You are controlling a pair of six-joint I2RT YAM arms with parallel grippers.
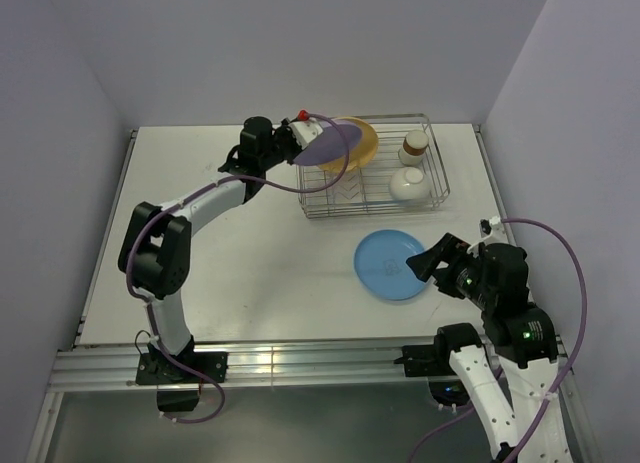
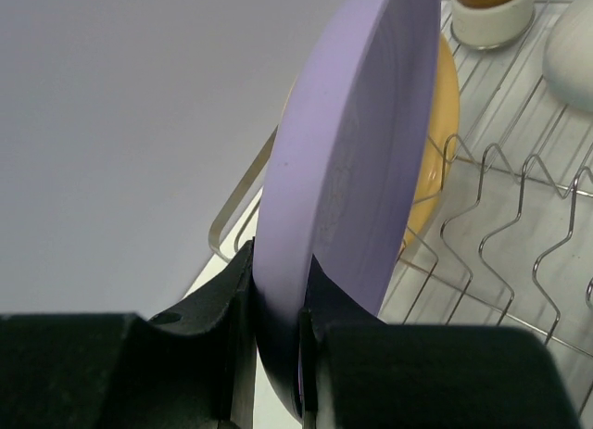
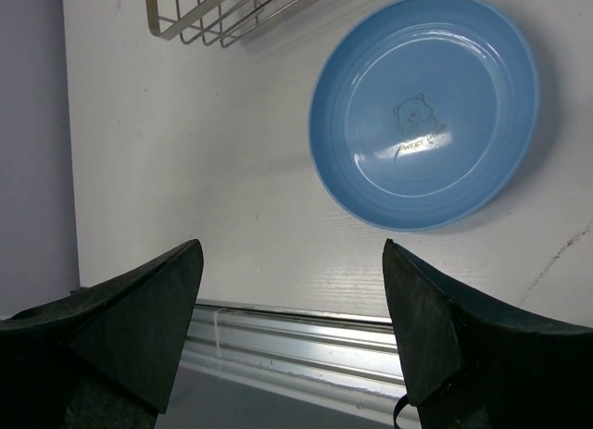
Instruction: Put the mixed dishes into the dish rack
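My left gripper (image 1: 305,138) is shut on the edge of the lavender plate (image 1: 333,143), holding it upright over the left end of the wire dish rack (image 1: 437,186); in the left wrist view the lavender plate (image 2: 357,160) stands just in front of the orange plate (image 2: 440,142), which leans in the rack. The orange plate (image 1: 362,143), a white cup with a brown rim (image 1: 414,145) and a white bowl (image 1: 407,184) are in the rack. The blue plate (image 1: 392,264) lies flat on the table. My right gripper (image 1: 428,261) hovers open at its right edge; the blue plate (image 3: 426,109) lies ahead of the fingers.
The rack's V-shaped dividers (image 2: 519,234) run in front of the orange plate. The table's metal front rail (image 3: 306,332) lies just below my right gripper. White walls close in the table on three sides.
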